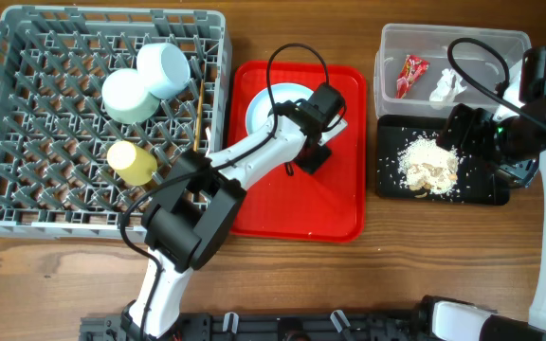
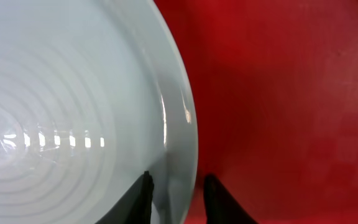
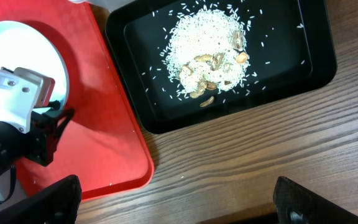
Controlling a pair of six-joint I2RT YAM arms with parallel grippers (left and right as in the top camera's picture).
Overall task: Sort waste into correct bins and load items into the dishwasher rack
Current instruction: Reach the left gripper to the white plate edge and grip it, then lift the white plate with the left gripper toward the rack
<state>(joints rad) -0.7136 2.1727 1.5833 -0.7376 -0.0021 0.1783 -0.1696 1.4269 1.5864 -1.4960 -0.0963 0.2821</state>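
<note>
The white plate point(image 1: 262, 106) lies on the red tray point(image 1: 339, 204). My left gripper point(image 1: 303, 152) is closing on the plate's right rim point(image 2: 178, 124), with one finger over the plate and one over the tray point(image 2: 176, 199). My right gripper point(image 1: 510, 170) is wide open and empty point(image 3: 179, 211), above the black tray point(image 3: 316, 68). The food scraps point(image 1: 427, 163) lie in the black tray. The red wrapper point(image 1: 413, 74) and the tissue point(image 1: 446, 85) lie in the clear tub point(image 1: 444, 38). I cannot see the fork.
The grey rack point(image 1: 27, 189) at the left holds the green bowl point(image 1: 126, 95), the blue-white bowl point(image 1: 164, 68), the yellow cup point(image 1: 133, 163) and the chopsticks point(image 1: 199, 104). Loose grains are scattered across the black tray floor.
</note>
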